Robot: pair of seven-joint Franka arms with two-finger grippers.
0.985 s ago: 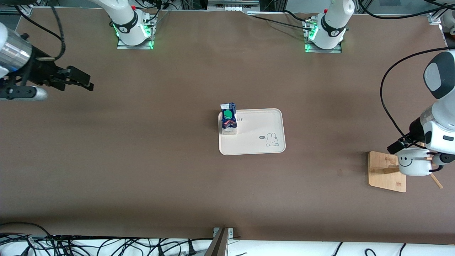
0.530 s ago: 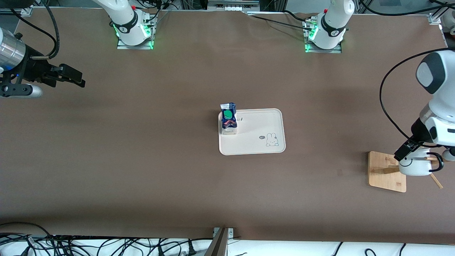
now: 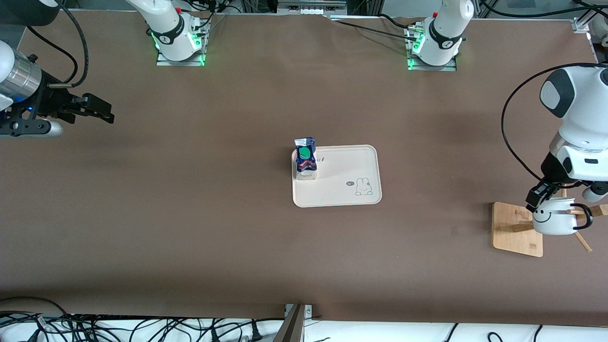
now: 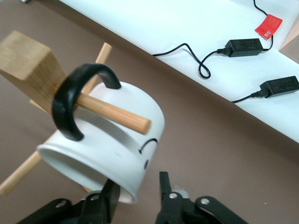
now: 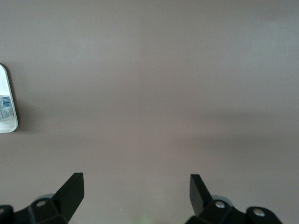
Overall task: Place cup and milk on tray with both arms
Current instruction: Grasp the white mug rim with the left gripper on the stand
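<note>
While one milk carton (image 3: 305, 159) stands at the ten o'clock corner of the single tray (image 3: 349, 197), the left gripper (image 4: 138, 193) is closing on the one cup's (image 3: 553, 221) rim on its wooden rack (image 3: 515, 230). Its right counterpart (image 5: 135, 186) waits, jaws wide, over bare table (image 3: 190, 213).

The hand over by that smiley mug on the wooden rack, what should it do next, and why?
Probably finish closing on the cup's rim, then slide it off the rack's peg. The left gripper has one finger on each side of the rim, and the cup's handle hangs on that peg. The milk already stands on the tray.
</note>
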